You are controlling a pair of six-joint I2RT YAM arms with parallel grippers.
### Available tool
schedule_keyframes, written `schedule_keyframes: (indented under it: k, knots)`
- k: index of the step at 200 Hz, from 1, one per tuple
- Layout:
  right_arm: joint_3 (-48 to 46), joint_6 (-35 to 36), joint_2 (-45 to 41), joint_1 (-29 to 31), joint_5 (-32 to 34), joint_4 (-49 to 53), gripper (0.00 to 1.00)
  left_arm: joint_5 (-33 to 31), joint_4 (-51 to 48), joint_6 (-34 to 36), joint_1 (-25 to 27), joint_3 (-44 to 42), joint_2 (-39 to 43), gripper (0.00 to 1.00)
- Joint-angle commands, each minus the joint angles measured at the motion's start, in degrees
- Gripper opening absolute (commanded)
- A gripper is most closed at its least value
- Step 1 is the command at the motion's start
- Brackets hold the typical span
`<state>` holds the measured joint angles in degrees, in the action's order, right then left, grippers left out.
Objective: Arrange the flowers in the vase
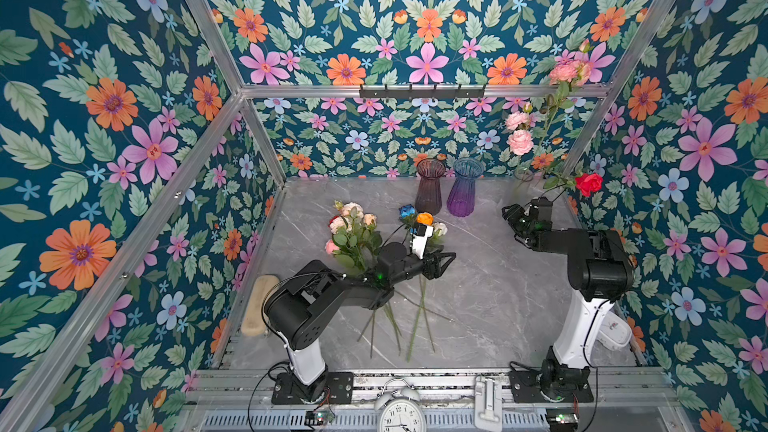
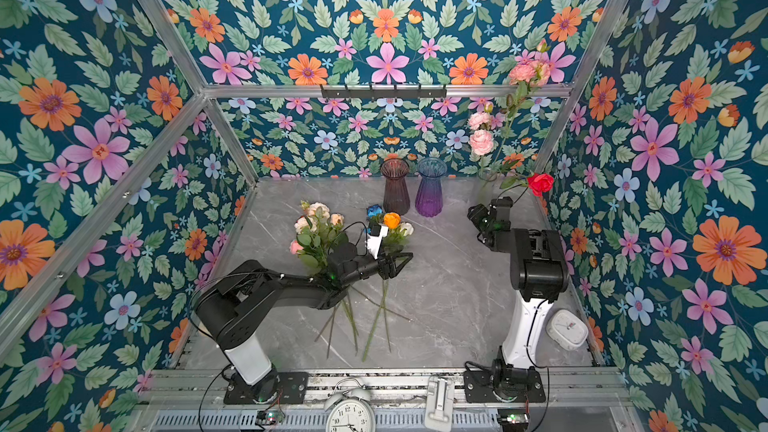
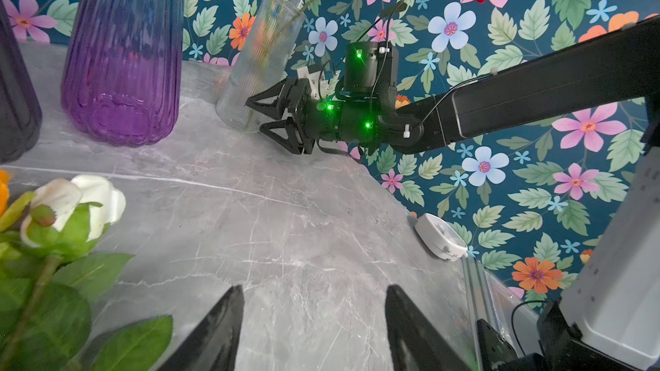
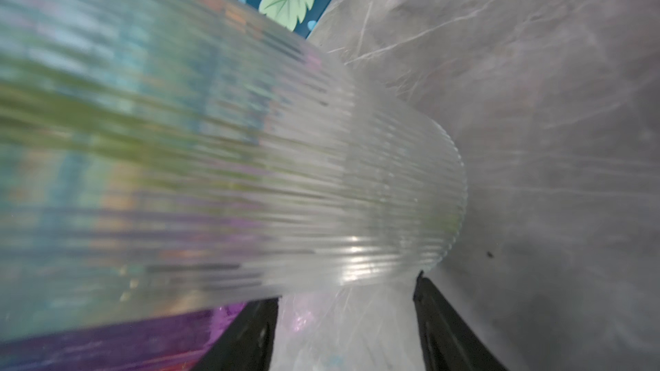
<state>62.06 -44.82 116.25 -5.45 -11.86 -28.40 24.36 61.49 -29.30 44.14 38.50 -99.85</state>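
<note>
Flowers (image 1: 355,238) lie loose in a heap on the grey marble tabletop (image 1: 490,292), left of centre, stems toward the front edge. A few more — pink blooms (image 1: 519,141) and a red rose (image 1: 589,184) — stand in the clear ribbed vase (image 3: 257,66) at the back right corner. Flowered wallpaper (image 1: 124,118) on a metal frame (image 1: 291,90) closes the booth on three sides. A smoky vase (image 1: 430,187) and a purple vase (image 1: 464,193) stand side by side at the back. The left gripper (image 3: 314,298) hovers over bare table beside the white rose (image 3: 78,201), jaws spread, holding nothing. The right gripper (image 4: 346,290) sits low at the clear vase's base, jaws apart — whether they touch the glass I cannot tell.
</note>
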Motion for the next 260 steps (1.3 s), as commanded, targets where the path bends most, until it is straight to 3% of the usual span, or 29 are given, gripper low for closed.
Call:
schedule_keyframes:
  k: [1,54,114,158,188,231,260]
  knots:
    - [0.8,-1.7,0.7,-0.3,0.0,1.1,0.62,1.0,2.9,-0.4,-0.6,-2.3,1.4,0.66]
    - [-2.9,-1.9,-1.2,-0.3,-2.0,-1.9,0.63,0.4,0.7,0.6,-1.2,-7.7,6.0,0.66]
    - [-18.0,-2.2,-12.2,0.4,-6.2,-7.2,0.64,-2.2,-2.5,0.7,-1.3,-17.4,16.6,0.66]
    - [-31.4,-2.5,-24.5,2.4,-6.3,-9.2,0.65,-8.0,-18.4,1.5,-1.4,-20.8,28.7,0.66]
    - [-37.4,-0.1,-33.7,8.4,-3.0,-5.8,0.65,-11.3,-24.6,2.0,-1.6,-22.6,34.5,0.66]
    - [-31.0,11.2,-42.1,23.3,5.4,9.4,0.65,-14.3,-36.8,2.1,-4.9,-21.0,42.5,0.67]
    - [-16.4,12.1,-38.7,25.5,7.8,23.7,0.65,-15.1,-40.7,2.8,-6.4,-20.6,46.6,0.66]
